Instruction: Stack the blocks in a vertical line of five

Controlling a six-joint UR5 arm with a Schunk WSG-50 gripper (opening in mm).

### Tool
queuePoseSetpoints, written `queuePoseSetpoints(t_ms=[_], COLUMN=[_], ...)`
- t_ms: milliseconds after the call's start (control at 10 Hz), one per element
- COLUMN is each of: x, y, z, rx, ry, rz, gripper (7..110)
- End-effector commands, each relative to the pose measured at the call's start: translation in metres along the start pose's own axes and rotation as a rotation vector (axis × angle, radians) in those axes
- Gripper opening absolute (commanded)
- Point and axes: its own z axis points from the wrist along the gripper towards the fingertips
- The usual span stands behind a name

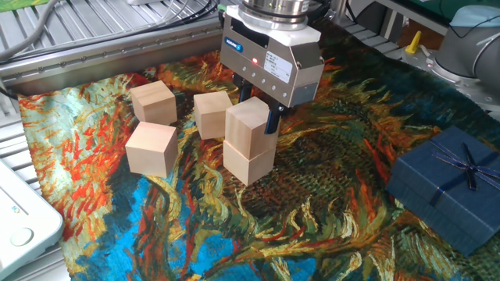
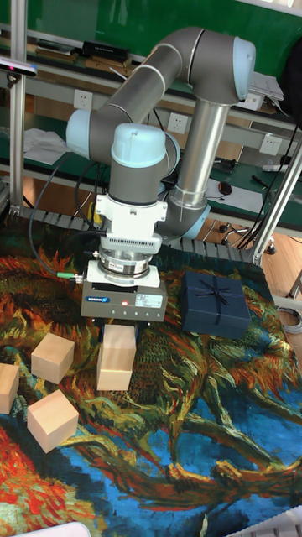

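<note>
Five pale wooden blocks lie on the painted cloth. Two form a stack: a lower block (image 1: 248, 162) (image 2: 114, 376) with an upper block (image 1: 250, 125) (image 2: 118, 342) sitting on it, turned slightly. My gripper (image 1: 256, 109) (image 2: 119, 327) comes straight down over the stack, its dark fingers (image 1: 271, 121) against the sides of the upper block, shut on it. Three loose blocks lie to the left: one at the back (image 1: 153, 102), one nearer the front (image 1: 151, 148) (image 2: 52, 419), and one (image 1: 212, 114) just behind the stack.
A dark blue ribboned gift box (image 1: 449, 187) (image 2: 216, 304) sits to the right of the stack. A white device (image 1: 19, 222) lies off the cloth at the front left. Metal rails (image 1: 109, 55) and cables run along the back edge.
</note>
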Motion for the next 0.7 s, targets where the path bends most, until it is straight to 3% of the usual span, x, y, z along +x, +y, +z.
queuePoseSetpoints(t_ms=[0,600], x=[-0.0025,-0.0036], y=[-0.0001,0.0020], z=[-0.0024,-0.0014], rx=[-0.010,-0.018], ry=[-0.007,-0.007], rz=[0.004,-0.006], gripper=[7,7])
